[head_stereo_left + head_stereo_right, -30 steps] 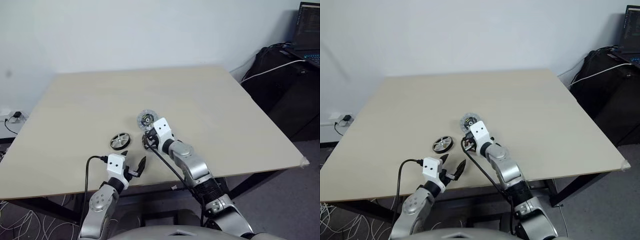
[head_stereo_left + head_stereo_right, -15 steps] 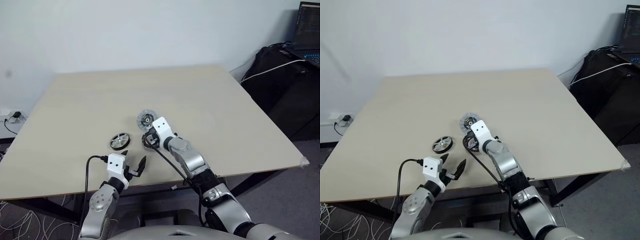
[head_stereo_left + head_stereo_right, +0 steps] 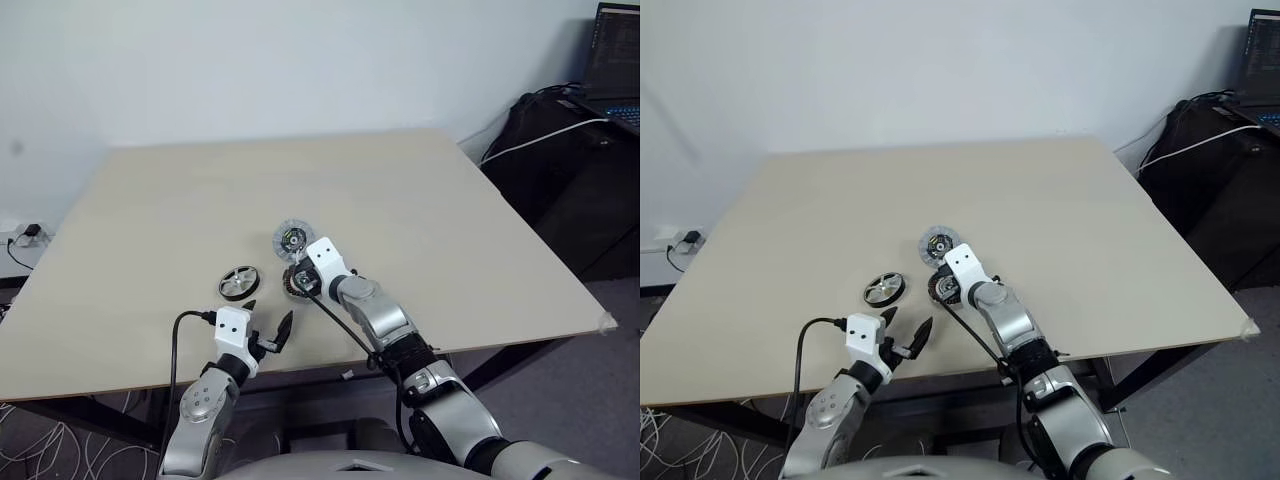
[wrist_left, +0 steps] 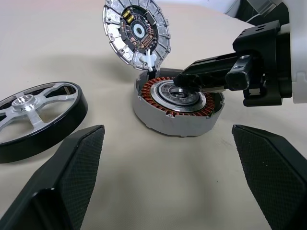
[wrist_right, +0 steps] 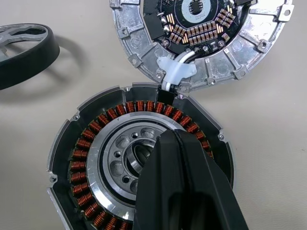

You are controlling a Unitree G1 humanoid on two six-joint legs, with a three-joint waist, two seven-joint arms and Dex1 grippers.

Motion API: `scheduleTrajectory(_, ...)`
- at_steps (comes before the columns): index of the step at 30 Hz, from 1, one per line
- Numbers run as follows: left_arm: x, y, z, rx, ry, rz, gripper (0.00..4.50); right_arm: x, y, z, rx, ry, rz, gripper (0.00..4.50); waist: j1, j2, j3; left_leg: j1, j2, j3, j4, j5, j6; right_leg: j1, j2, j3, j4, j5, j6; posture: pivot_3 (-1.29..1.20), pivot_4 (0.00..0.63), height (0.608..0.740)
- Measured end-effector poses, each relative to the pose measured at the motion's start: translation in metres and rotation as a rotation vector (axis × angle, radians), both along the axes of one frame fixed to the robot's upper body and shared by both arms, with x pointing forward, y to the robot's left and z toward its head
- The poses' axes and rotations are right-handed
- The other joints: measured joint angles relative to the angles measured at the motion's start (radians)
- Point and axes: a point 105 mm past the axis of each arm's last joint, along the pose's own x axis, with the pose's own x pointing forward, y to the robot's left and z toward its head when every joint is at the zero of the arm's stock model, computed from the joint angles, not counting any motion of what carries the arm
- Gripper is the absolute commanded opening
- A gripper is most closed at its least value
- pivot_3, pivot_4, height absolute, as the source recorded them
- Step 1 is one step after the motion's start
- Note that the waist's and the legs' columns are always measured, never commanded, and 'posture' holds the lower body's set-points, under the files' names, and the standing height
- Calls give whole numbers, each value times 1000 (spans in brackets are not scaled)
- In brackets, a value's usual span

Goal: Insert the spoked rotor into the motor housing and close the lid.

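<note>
The motor housing (image 4: 176, 104) lies on the table with its ring of copper windings facing up. My right gripper (image 5: 173, 138) is shut, and its tips point down into the housing's pale centre hub and seem to touch it. The lid (image 4: 136, 29) lies just behind the housing with its circuit side up, joined to it by a white connector. To the left of the housing lies the spoked rotor (image 3: 239, 282), flat, with a dark rim. My left gripper (image 3: 267, 317) hovers open near the table's front edge, short of both parts, with nothing between its fingers.
The pale wooden table (image 3: 420, 190) has bare room behind and to both sides of the parts. Past its right edge stand a dark bag (image 3: 560, 150) and a laptop (image 3: 615, 55). Cables lie on the floor at the left.
My right gripper has dipped and tilted down onto the housing's centre. The left arm, rotor and lid have kept still.
</note>
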Motion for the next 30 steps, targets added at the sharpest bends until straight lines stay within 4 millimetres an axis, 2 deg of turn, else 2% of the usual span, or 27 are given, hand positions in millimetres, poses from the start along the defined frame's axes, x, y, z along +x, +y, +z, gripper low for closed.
scheduleTrajectory(7,0,0,0,0,2,0,4500,-6,-1,0,-4,12,47,21,-2,0,0,0,0,0,0,0,0,0,0,0,0,0,0,0,0,740)
scheduleTrajectory(14,-1,0,-1,-2,3,-2,4500,-27,6,-1,4,52,176,21,-3,0,0,0,0,0,0,0,0,0,0,-1,0,-1,1,0,0,740)
scheduleTrajectory(30,-2,0,-1,-2,7,0,4500,-28,6,1,19,44,157,21,-3,0,0,0,0,-1,0,-2,-4,0,0,-1,0,-2,4,0,0,740)
